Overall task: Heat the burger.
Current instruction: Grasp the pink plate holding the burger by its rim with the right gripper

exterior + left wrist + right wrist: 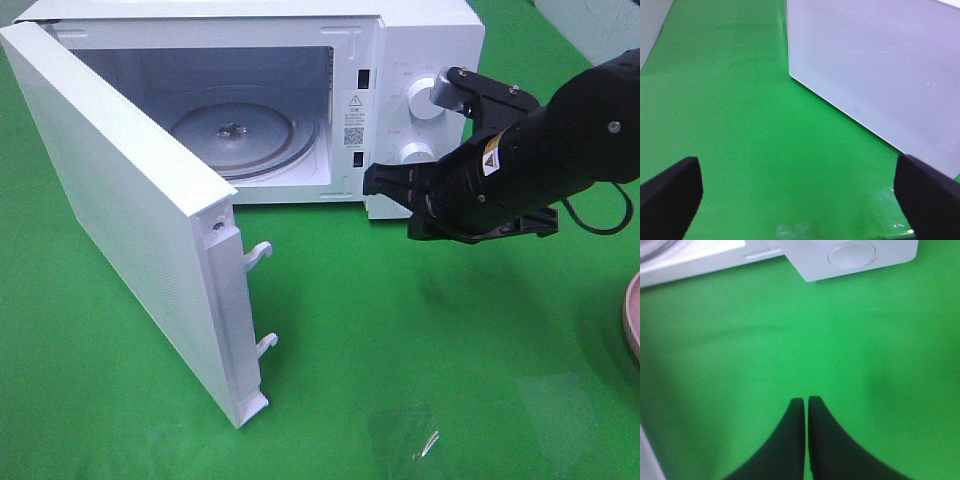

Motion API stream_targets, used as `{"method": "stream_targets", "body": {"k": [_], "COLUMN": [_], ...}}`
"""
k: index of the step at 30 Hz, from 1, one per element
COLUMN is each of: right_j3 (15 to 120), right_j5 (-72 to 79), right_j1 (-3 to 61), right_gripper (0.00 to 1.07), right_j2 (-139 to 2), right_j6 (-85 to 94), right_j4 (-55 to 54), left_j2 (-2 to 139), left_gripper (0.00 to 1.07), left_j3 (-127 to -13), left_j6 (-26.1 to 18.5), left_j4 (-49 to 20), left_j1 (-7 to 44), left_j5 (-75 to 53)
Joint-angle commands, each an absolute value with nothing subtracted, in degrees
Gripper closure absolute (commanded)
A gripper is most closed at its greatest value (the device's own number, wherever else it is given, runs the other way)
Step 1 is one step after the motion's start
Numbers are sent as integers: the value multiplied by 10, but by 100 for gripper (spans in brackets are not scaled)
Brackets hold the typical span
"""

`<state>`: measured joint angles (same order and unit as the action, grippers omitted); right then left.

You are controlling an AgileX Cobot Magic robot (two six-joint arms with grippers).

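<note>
Black right gripper [806,401] hangs pressed shut and empty over the green cloth [420,330], before the open white microwave [400,60]; black left gripper [797,170] is spread wide, holding nothing.

So the microwave [420,30] sits at the back of the table [400,330], a bit left of the middle. Its door [110,190] hangs wide open, swung out to the left and toward the front. Inside, the turntable [235,130] lies flat on the floor of the cavity. Two knobs [420,95] sit one above the other on the panel right of the opening. The right gripper [372,180] hovers just in front of that panel. A plate [632,315] pokes in at the far right edge. The left gripper [796,165] is over the table on the door's outer side.
</note>
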<state>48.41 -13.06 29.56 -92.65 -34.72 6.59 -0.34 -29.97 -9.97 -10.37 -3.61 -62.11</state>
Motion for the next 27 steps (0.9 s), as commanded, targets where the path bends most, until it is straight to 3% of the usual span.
{"method": "stream_targets", "body": {"k": [1,12,16,17,18,19,20,22,25,26,27], "right_j3": [489,492,492,492,492,492,492,492,492,492,492], "right_j5": [-187,-411,-473,-498,-498,-511,-511,-511,-511,-504,-504], "right_j1": [294,294,294,294,294,293,293,270,261,242,242], "right_gripper": [105,101,92,83,83,71,71,43,35,24,24], "right_j2": [-909,-847,-825,-815,-815,-804,-804,-787,-786,-783,-783], "right_j6": [-285,-154,-132,-113,-113,-97,-97,-61,-56,-53,-53], "right_j4": [74,85,123,137,137,148,148,143,144,146,146], "left_j2": [-12,-12,-12,-12,-12,-12,-12,-12,-12,-12,-12], "left_gripper": [9,9,9,9,9,9,9,9,9,9,9], "left_j3": [-298,-298,-298,-298,-298,-298,-298,-298,-298,-298,-298], "left_j6": [-99,-99,-99,-99,-99,-99,-99,-99,-99,-99,-99], "left_j4": [-109,-109,-109,-109,-109,-109,-109,-109,-109,-109,-109], "left_j1": [-35,-35,-35,-35,-35,-35,-35,-35,-35,-35,-35], "left_j5": [-615,-615,-615,-615,-615,-615,-615,-615,-615,-615,-615]}}
